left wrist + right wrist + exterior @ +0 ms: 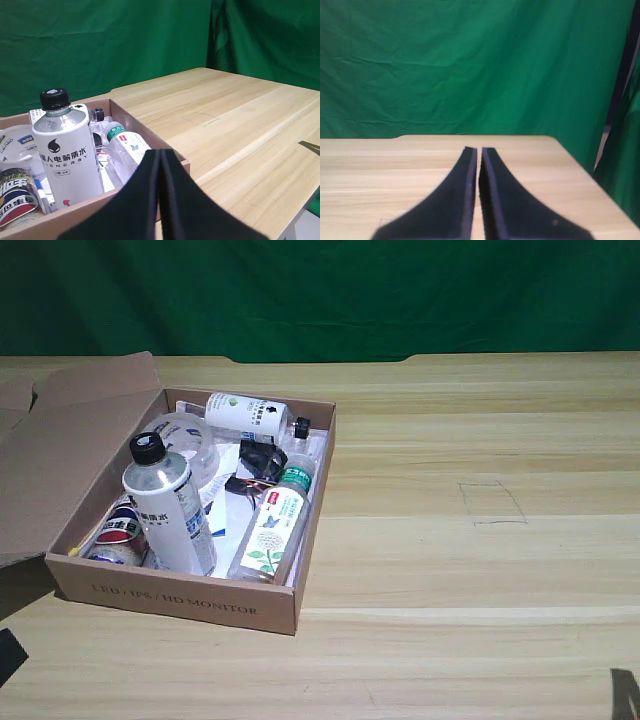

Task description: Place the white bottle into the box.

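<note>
With the white bottle (170, 502) stood upright in the crowded box (180, 597) and the tool (479, 155) closed on nothing, toppling could be caused by any knock.

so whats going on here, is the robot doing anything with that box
Nothing is being handled right now. The white bottle stands upright inside the box, next to a green-capped clear bottle lying on its side and a smaller white bottle near the back wall. The right claw is shut, holds nothing and points over bare table, away from the box.
</note>
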### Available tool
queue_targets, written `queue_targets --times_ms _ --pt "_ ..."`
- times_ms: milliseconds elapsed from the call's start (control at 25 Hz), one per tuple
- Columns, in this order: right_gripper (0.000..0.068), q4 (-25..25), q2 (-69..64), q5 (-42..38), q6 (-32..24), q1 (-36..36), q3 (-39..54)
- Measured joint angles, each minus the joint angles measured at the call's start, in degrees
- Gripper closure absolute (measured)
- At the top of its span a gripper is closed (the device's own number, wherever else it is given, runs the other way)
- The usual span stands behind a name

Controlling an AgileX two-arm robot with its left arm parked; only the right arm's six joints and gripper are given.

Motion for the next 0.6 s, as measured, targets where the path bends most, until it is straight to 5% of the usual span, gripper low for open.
queue_targets --times_ms 240,600 --pt "0.0680 -2.8 -2.4 -20.1 2.2 -23.9 5.3" --pt "0.0680 -3.0 -13.3 -22.8 6.6 -25.5 13.7"
